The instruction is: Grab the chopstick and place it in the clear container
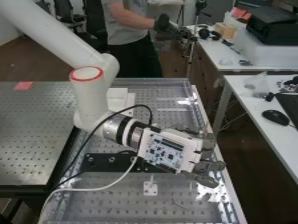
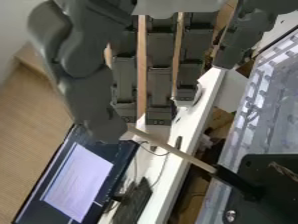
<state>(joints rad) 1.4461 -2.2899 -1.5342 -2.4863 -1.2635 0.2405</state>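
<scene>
Chopstick (image 2: 169, 149), pale along the shaft with a dark, thicker end, slants out from the robot hand (image 1: 210, 165). In the wrist view its pale end sits at the tip of the bent thumb, pinched against the side of the nearest finger, while the middle fingers reach nearly straight; the dark end lies across the view of a dark plate (image 1: 100, 166), and whether the two touch I cannot tell.

As for containers, a white box-like piece (image 1: 118, 99) sits on the desk (image 1: 126, 200) just beyond the arm, its inside hidden. Something of clear plastic (image 1: 255, 81) lies on the side table (image 1: 241, 95); its shape is too small to make out.

The desk is see-through and shiny over rows of holes, with the plate on it under the arm. Beside it runs a grey perforated tabletop (image 1: 36, 135) bearing a strip of red tape (image 1: 23, 86). The side table also holds a black mouse (image 1: 275, 117); a black machine (image 1: 271, 22) stands farther back, near a tripod (image 1: 193, 50). The wrist view takes in a lit monitor (image 2: 80, 180) and a keyboard (image 2: 133, 202).
</scene>
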